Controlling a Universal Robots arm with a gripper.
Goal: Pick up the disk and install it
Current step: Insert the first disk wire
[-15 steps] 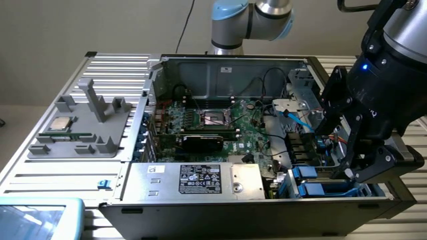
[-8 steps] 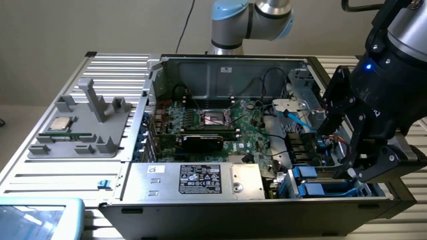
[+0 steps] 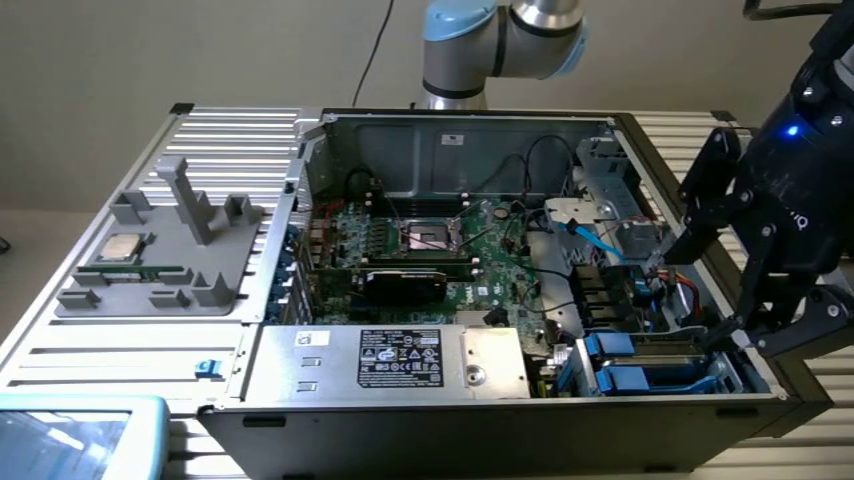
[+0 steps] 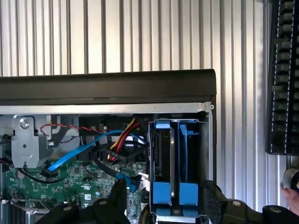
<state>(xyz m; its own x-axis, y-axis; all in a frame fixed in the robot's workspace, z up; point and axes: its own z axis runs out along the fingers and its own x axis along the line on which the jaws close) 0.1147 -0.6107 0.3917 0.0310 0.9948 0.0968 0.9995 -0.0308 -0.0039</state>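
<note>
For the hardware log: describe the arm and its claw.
The arm is silver-grey tubing with a light blue joint cap. The claw is black and blocky, with dark fingers. A small blue light glows on the black wrist housing.

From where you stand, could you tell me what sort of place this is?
Probably a robotics lab for computer assembly: an open PC case on a slatted table, a robot arm, and a parts fixture.

Silver arm (image 3: pixel 505 40) is wearing a pale-blue joint cap (image 3: pixel 461 28); a blue light (image 3: pixel 797 130) is glowing on the black gripper (image 4: pixel 164 196).
</note>
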